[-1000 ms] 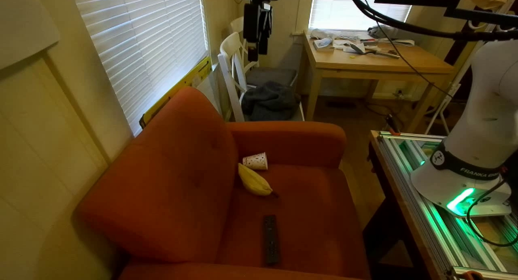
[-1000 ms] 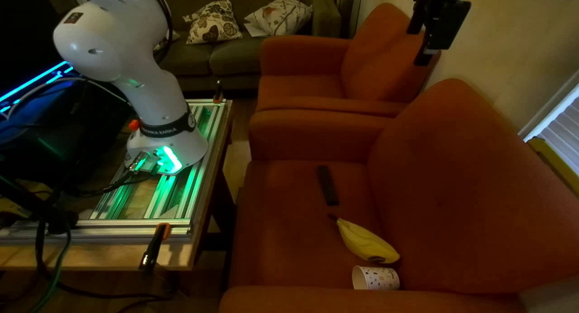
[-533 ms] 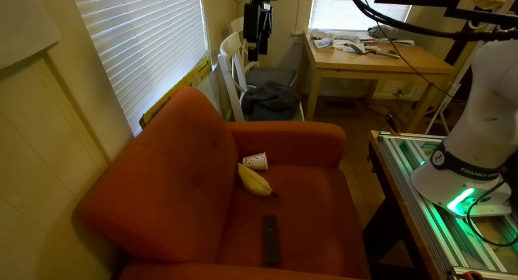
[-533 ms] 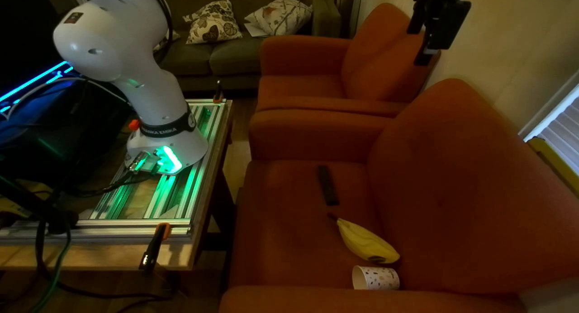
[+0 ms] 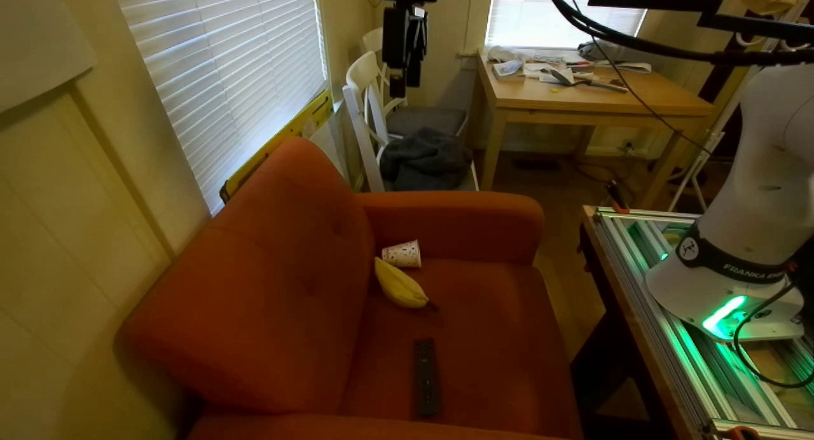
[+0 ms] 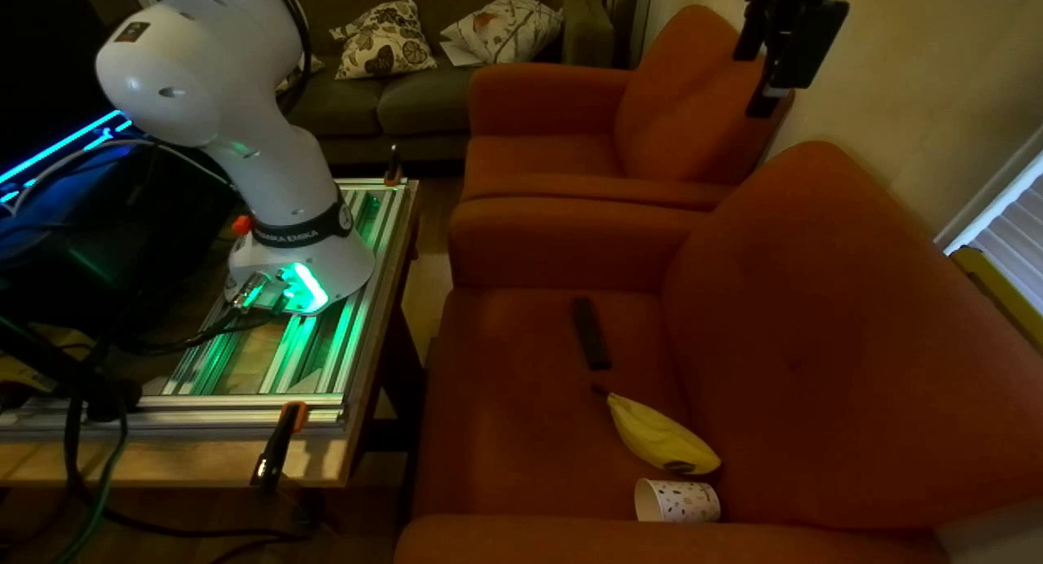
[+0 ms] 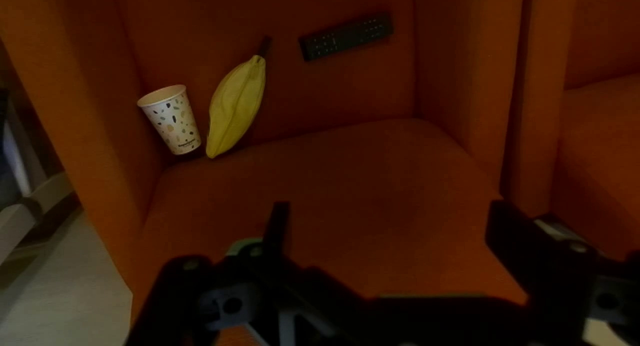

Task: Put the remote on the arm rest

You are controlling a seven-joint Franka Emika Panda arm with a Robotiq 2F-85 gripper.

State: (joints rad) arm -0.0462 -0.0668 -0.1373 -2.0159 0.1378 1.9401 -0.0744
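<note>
Black and slim, the remote (image 7: pixel 346 36) lies on the rust-orange seat (image 7: pixel 340 88), between the banana (image 7: pixel 237 106) and an arm rest (image 7: pixel 465 61); I hold nothing in my gripper (image 7: pixel 387 207) (jaws spread wide)

Open air lies over the remote (image 6: pixel 591 333), and bare seat (image 6: pixel 505 385) runs along both its long sides. The banana (image 6: pixel 662 435) lies near one end; the arm rest (image 6: pixel 562 238) rises just beside the other. The chair back (image 6: pixel 823 319) walls off the rear, and the cup (image 6: pixel 678 501) lies past the banana.
</note>
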